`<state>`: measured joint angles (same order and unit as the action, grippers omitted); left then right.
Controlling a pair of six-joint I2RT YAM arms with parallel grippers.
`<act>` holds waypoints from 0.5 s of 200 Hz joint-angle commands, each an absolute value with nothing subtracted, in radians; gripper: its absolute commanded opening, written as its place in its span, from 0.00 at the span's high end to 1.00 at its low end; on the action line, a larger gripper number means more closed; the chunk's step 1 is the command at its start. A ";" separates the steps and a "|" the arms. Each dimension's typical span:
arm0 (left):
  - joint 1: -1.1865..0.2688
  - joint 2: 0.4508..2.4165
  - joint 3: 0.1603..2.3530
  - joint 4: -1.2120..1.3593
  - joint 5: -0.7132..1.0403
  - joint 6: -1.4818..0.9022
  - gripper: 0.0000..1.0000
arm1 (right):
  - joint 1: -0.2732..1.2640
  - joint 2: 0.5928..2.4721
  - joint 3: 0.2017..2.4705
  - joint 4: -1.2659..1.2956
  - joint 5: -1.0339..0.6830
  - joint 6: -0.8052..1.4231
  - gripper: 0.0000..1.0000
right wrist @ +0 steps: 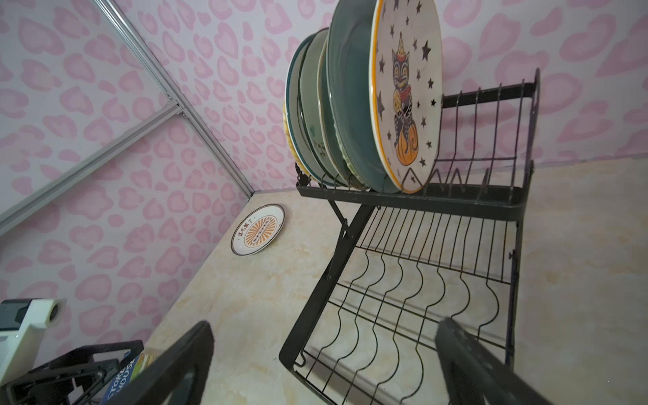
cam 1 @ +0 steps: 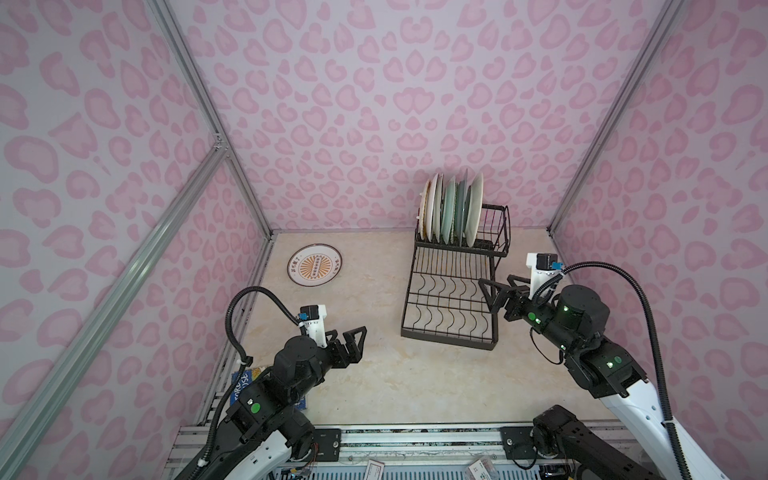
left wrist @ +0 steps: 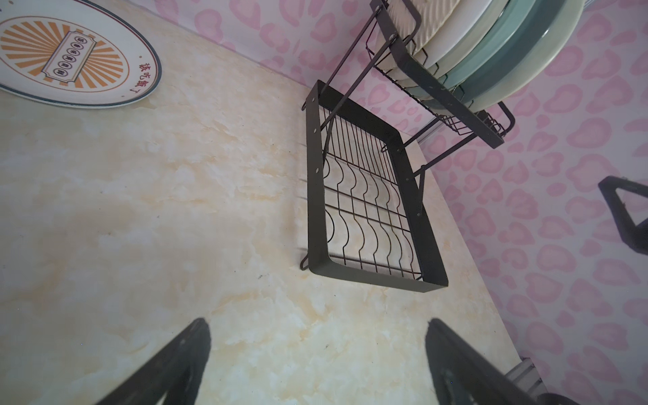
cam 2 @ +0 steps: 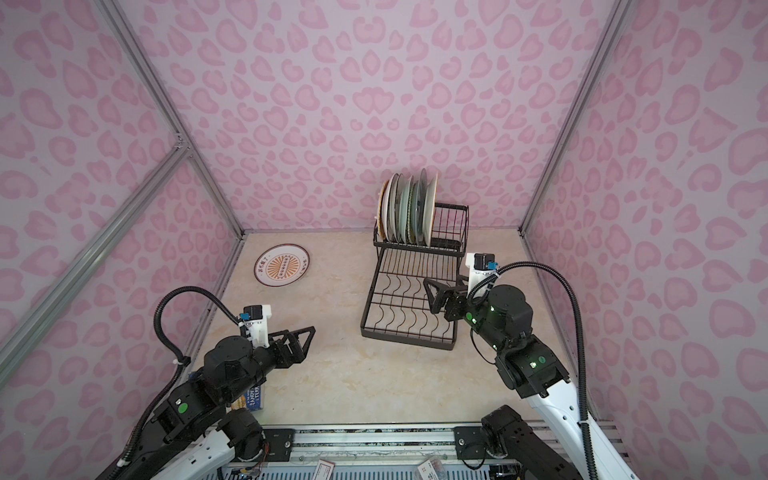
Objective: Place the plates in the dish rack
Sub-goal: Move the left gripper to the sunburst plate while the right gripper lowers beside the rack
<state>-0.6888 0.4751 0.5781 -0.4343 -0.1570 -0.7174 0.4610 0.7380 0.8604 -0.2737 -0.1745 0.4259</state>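
Round white plate with an orange sunburst (cam 1: 314,264); black wire dish rack (cam 1: 449,338); white star-and-cat plate (right wrist: 406,94); teal-grey plates (right wrist: 350,105); cream marbled tabletop (cam 1: 374,374); pink-blotched walls (cam 1: 374,83).

Marbled tabletop (cam 1: 374,386), dish rack (right wrist: 406,199), sunburst plate (cam 1: 314,265), blue book (cam 1: 240,384)

We see a blue-covered book (cam 1: 242,381) lying near left on the beige marble-look tabletop (cam 1: 386,374), with pink heart-patterned walls (cam 1: 374,104) around it.

Sunburst plate (left wrist: 66,52) flat on table (left wrist: 157,228); dish rack (left wrist: 314,182) w/ plates (left wrist: 519,45) upright in raised tier; left claw (left wrist: 317,322) spread.
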 commanded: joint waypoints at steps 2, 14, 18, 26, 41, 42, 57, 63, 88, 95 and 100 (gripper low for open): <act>-0.681 0.539 0.575 -0.325 -0.156 -0.771 0.02 | 0.482 0.735 0.812 -0.196 -0.209 0.405 0.02; -0.668 0.588 0.581 -0.299 -0.129 -0.789 0.02 | 0.497 0.732 0.784 -0.167 -0.219 0.400 0.02; -0.660 0.602 0.584 -0.290 -0.119 -0.797 0.03 | 0.505 0.733 0.772 -0.157 -0.221 0.397 0.02; -0.644 0.640 0.590 -0.273 -0.098 -0.812 0.02 | 0.521 0.732 0.752 -0.136 -0.221 0.392 0.02; -0.596 0.697 0.597 -0.233 -0.036 -0.838 0.03 | 0.550 0.734 0.713 -0.091 -0.227 0.376 0.02; -0.593 0.701 0.597 -0.230 -0.032 -0.840 0.03 | 0.552 0.734 0.711 -0.086 -0.228 0.376 0.02; -0.518 0.751 0.599 -0.187 0.038 -0.874 0.03 | 0.582 0.739 0.662 -0.027 -0.245 0.371 0.02; -0.483 0.770 0.600 -0.172 0.066 -0.888 0.03 | 0.595 0.743 0.641 0.007 -0.249 0.370 0.02; -0.335 0.851 0.597 -0.104 0.162 -0.945 0.03 | 0.655 0.786 0.573 0.127 -0.270 0.353 0.02; -0.294 0.878 0.600 -0.090 0.180 -0.958 0.03 | 0.672 0.803 0.563 0.150 -0.268 0.341 0.02; -0.268 0.896 0.602 -0.081 0.187 -0.967 0.03 | 0.683 0.816 0.555 0.164 -0.269 0.336 0.02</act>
<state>-0.3599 0.8364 0.5861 -0.1905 0.0845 -0.8978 0.6445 0.7769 0.5892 0.0036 -0.2455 0.3740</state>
